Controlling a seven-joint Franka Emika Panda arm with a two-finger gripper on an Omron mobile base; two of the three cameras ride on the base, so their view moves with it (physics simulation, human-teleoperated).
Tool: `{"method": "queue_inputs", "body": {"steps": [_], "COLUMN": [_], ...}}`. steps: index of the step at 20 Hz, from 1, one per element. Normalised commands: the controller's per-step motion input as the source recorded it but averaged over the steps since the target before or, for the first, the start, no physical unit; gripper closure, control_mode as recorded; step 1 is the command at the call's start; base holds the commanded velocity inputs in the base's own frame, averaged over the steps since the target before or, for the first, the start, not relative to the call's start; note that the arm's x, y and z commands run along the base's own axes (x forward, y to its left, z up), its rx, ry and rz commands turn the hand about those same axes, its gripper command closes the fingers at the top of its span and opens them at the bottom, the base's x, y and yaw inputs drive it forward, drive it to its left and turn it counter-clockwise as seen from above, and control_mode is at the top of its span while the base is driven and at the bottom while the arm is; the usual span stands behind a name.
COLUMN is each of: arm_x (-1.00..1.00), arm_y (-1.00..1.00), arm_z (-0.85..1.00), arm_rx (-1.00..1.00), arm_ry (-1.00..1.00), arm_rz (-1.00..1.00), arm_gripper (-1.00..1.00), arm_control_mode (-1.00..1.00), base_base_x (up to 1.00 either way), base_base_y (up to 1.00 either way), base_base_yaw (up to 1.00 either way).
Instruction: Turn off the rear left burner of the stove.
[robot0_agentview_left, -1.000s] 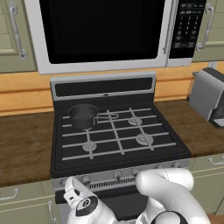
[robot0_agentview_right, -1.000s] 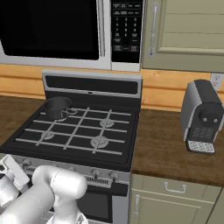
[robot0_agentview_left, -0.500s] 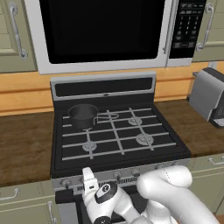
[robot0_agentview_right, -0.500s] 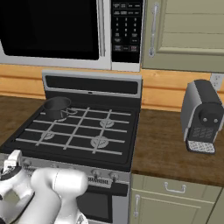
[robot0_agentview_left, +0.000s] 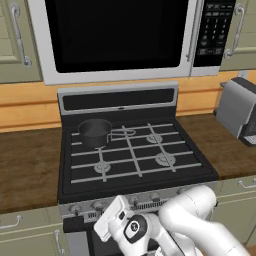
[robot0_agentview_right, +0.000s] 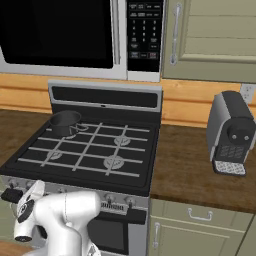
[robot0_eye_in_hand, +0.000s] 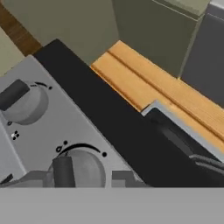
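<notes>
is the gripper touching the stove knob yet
Cannot tell. In the hand view the fingertips sit either side of the knob on the stove at the frame's bottom, but the contact line is cut off.

stove: black, silver-trimmed
grates: light grey
rear left burner: under dark grey saucepan
knobs: silver, dark grip bars
microwave: silver frame, black door
counter: dark brown woodgrain

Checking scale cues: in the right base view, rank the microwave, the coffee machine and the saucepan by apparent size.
1. microwave, cropped by the frame
2. coffee machine, though it sits nearer the camera
3. saucepan
</notes>
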Motion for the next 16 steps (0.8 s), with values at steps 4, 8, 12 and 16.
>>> {"method": "queue_inputs", "body": {"steps": [4,8,12,16], "arm_x": [-0.03,0.0,0.0,0.0], "arm_y": [-0.24,-0.24,-0.26,-0.19], "arm_z": [0.3,0.31,0.32,0.21], "arm_rx": [0.86,0.76,0.85,0.89], "arm_ry": [-0.23,-0.19,-0.14,-0.14], "arm_rz": [-0.22,-0.24,-0.28,-0.42], "arm_gripper": [1.0,1.0,1.0,1.0], "arm_control_mode": [-1.0,-1.0,-1.0,-1.0], "base_base_x": [0.0,0.0,0.0,0.0], "base_base_y": [0.0,0.0,0.0,0.0], "base_base_yaw": [0.0,0.0,0.0,0.0]}}
